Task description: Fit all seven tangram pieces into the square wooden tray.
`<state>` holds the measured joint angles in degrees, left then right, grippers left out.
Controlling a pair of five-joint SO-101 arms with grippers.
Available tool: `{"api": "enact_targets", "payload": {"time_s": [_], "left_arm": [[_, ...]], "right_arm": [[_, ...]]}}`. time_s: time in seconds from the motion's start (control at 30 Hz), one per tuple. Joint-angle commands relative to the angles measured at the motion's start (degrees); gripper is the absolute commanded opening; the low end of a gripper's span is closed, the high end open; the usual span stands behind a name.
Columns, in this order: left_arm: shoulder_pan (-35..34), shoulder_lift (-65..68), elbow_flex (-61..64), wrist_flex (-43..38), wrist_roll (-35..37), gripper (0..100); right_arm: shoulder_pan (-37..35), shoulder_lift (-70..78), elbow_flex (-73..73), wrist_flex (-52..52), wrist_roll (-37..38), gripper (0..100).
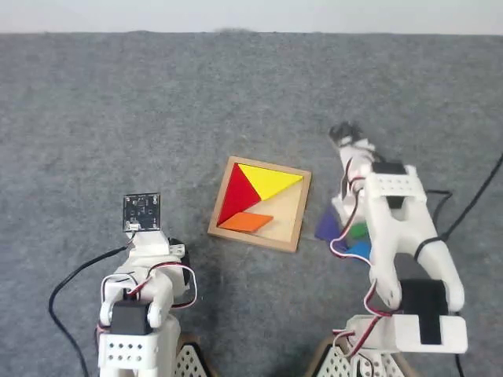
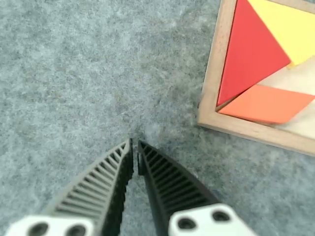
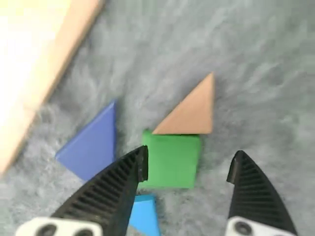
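Closest in, on the left side: left gripper (image 2: 134,147), fingers pressed together with nothing between them, parked low over bare grey carpet (image 2: 74,73) just off a corner of the wooden tray (image 2: 211,69), presumably to keep clear. Over on the right: right gripper (image 3: 189,162), spread wide and straddling the green square (image 3: 172,160) from above, not touching as far as can be told, so probably lining up a pick. Crowded round that square: tan triangle (image 3: 192,113) touching one edge, dark blue triangle (image 3: 91,145) just beside, light blue piece (image 3: 145,214) partly hidden behind a finger, shape hard to call. Farther out, inside the tray: red triangle (image 1: 236,192) and yellow triangle (image 1: 267,181) edge to edge, orange parallelogram (image 1: 247,223) tucked against the red. Three in, four loose, roughly half the tray bare. Worth watching for neighbours getting dragged along on the grab.
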<state>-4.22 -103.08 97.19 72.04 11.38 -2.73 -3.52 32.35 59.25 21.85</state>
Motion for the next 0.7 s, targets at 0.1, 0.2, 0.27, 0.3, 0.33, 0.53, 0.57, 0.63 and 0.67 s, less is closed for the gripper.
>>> {"api": "enact_targets", "payload": {"time_s": [0.1, 0.2, 0.27, 0.3, 0.33, 0.53, 0.57, 0.63, 0.67], "left_arm": [[-0.4, -1.1, -0.7, 0.3, -0.9, 1], [-0.4, -1.1, -0.7, 0.3, -0.9, 1], [-0.4, -1.1, -0.7, 0.3, -0.9, 1], [-0.4, -1.1, -0.7, 0.3, -0.9, 1], [-0.4, -1.1, -0.7, 0.3, -0.9, 1], [-0.4, -1.1, -0.7, 0.3, -0.9, 1], [-0.4, -1.1, -0.7, 0.3, -0.9, 1], [-0.4, -1.1, -0.7, 0.3, -0.9, 1], [-0.4, -1.1, -0.7, 0.3, -0.9, 1]], "right_arm": [[0.0, 5.4, -15.7, 3.0, -15.0, 27.7], [0.1, 12.5, -20.7, 3.6, -19.6, 27.7], [0.0, 17.1, -22.6, 3.6, -20.2, 27.7], [0.0, 19.0, -23.2, 3.6, -20.2, 27.7], [0.0, 20.8, -23.6, 3.6, -20.4, 27.7], [0.1, 25.1, -23.5, 4.1, -20.3, 25.5], [0.1, 25.5, -23.6, 4.3, -20.3, 23.6], [0.0, 25.5, -23.6, 4.2, -20.3, 20.2], [0.0, 25.5, -23.6, 4.2, -20.3, 18.9]]}}
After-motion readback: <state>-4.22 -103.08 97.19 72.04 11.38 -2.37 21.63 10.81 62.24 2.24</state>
